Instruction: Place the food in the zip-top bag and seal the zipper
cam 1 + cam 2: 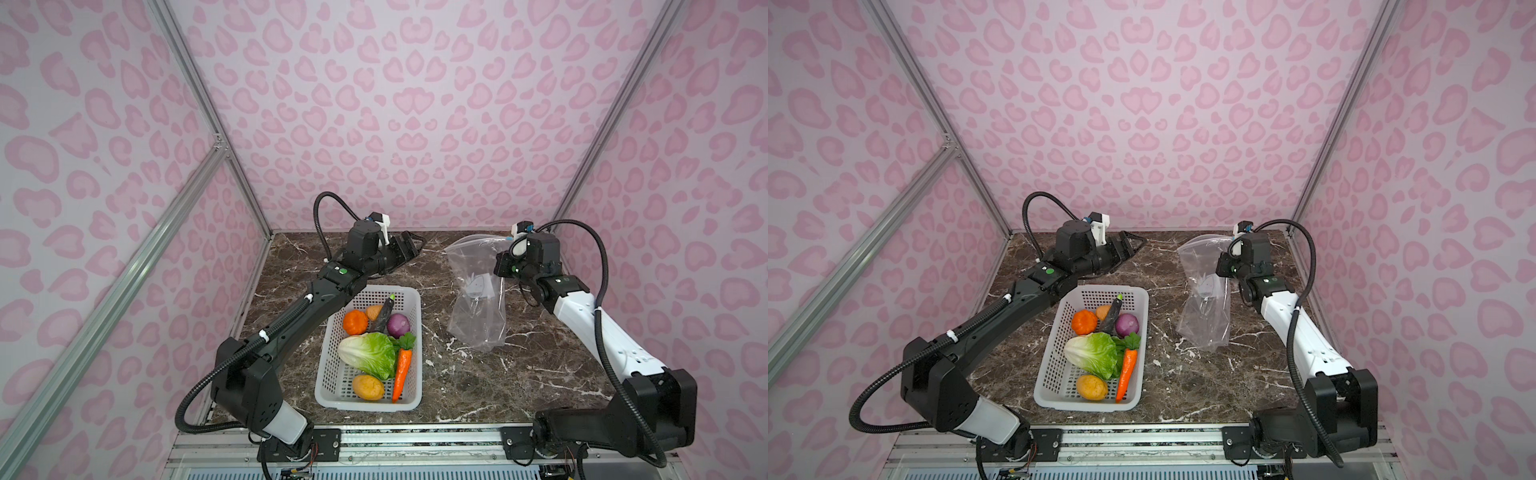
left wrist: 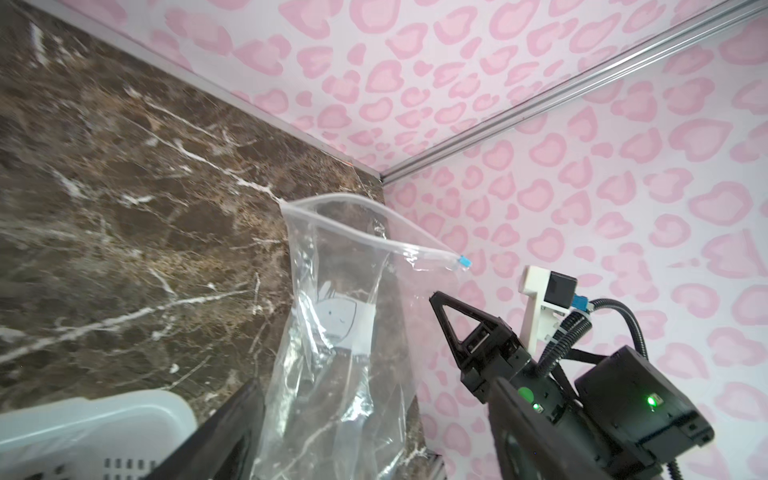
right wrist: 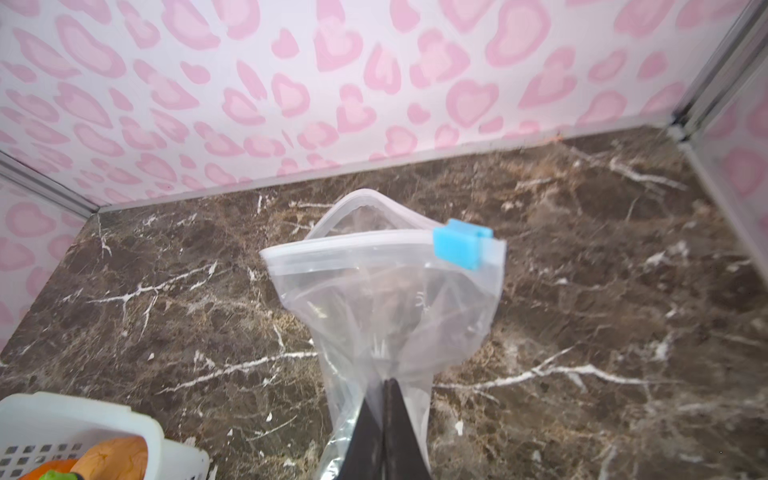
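The clear zip-top bag (image 1: 478, 299) hangs upright over the back right of the table, its lower end resting on the marble. My right gripper (image 3: 384, 384) is shut on the bag's side below the mouth. The zipper (image 3: 353, 245) runs along the mouth, whose lips stand slightly apart, and its blue slider (image 3: 459, 245) sits at one end. My left gripper (image 1: 413, 245) is open at the back middle, pointing at the bag with nothing in it. The food lies in the basket: lettuce (image 1: 368, 353), carrot (image 1: 402, 370), onion (image 1: 398, 324), orange round (image 1: 355, 322), yellow-orange round (image 1: 368, 387), dark eggplant piece (image 1: 385, 313).
The white perforated basket (image 1: 328, 399) stands at the front middle of the marble table (image 1: 540, 374). Pink patterned walls with aluminium posts close in the back and both sides. The left arm stretches past the basket's far left corner.
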Available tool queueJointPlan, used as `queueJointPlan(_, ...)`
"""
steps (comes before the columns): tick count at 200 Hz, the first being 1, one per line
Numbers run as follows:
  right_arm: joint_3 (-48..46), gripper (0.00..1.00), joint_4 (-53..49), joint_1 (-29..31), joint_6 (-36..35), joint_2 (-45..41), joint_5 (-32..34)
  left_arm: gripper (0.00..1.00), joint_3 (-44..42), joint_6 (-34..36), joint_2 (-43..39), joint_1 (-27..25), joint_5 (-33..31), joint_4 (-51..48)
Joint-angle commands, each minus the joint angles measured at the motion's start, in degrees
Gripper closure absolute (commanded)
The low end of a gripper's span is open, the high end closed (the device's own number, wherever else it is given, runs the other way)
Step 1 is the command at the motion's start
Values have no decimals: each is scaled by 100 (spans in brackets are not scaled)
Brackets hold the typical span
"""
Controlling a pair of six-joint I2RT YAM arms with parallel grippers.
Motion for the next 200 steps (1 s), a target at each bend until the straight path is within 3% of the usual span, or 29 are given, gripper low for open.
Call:
queueJointPlan(1,-407,100,869,278,-492,-201,595,14,232,-776,252,-162,421,240)
queueJointPlan(58,-1827,100,2468,1010,-818,-503,931,14,824,-2233,1187,-256,655,351)
queueJointPlan(91,-2238,100,2778,1186,-897,-735,1098,14,537,-3315,1390,-408,639,537)
queueJointPlan(160,-2714,100,3230,1407,-1186,-1101,1251,16,670,-4466,1910,-469,689,491)
queueJointPlan(200,-2819,100,3348,1620,-1263,-1169,1226,21,1089,-4549,2289,-473,580,509)
